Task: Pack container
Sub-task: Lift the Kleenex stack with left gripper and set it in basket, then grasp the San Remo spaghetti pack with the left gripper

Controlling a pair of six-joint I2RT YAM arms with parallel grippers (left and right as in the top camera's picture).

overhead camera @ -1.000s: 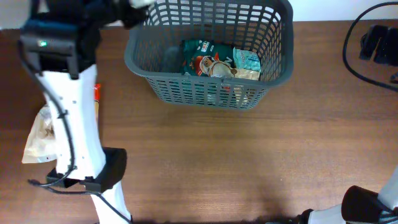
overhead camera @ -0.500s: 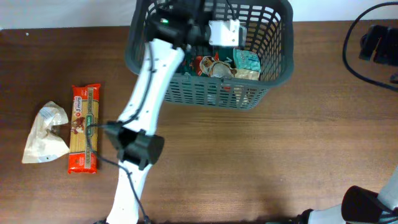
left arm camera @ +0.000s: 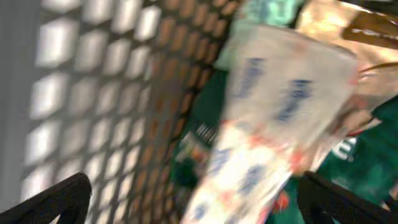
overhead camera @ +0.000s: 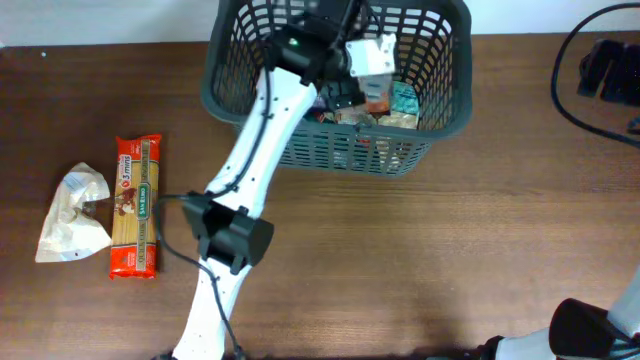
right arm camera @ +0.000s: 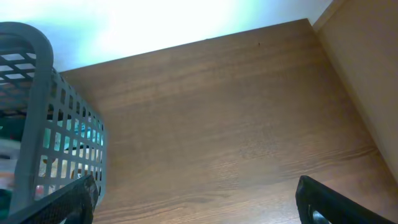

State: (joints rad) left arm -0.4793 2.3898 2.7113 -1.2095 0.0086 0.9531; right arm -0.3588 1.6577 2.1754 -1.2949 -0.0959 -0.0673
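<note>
The container (overhead camera: pixel 230 95) is a dark grey lattice basket at the table's back. My left arm reaches into it from the left, and the left gripper (overhead camera: pixel 352 88) hangs over the packets inside. In the blurred left wrist view the left gripper (left arm camera: pixel 199 208) stands open, its fingertips (left arm camera: pixel 59 199) at the frame's edges. A white packet with blue and red print (left arm camera: pixel 280 106) lies loose between them on green packets (left arm camera: pixel 208 124), beside the basket wall (left arm camera: pixel 106 93). My right gripper (right arm camera: pixel 199 205) is open over bare table, with the container (right arm camera: pixel 34 124) at its left.
A red pasta packet (overhead camera: pixel 135 205) and a crumpled white bag (overhead camera: pixel 72 212) lie on the table at the left. My right gripper and its black cable hang at the back right. The right arm's elbow (overhead camera: pixel 590 330) is at the front right corner.
My left arm swung from the table's left side to above the basket, then shifted slightly right. Its jaws have opened and let go of the white packet. The right arm has not moved.
</note>
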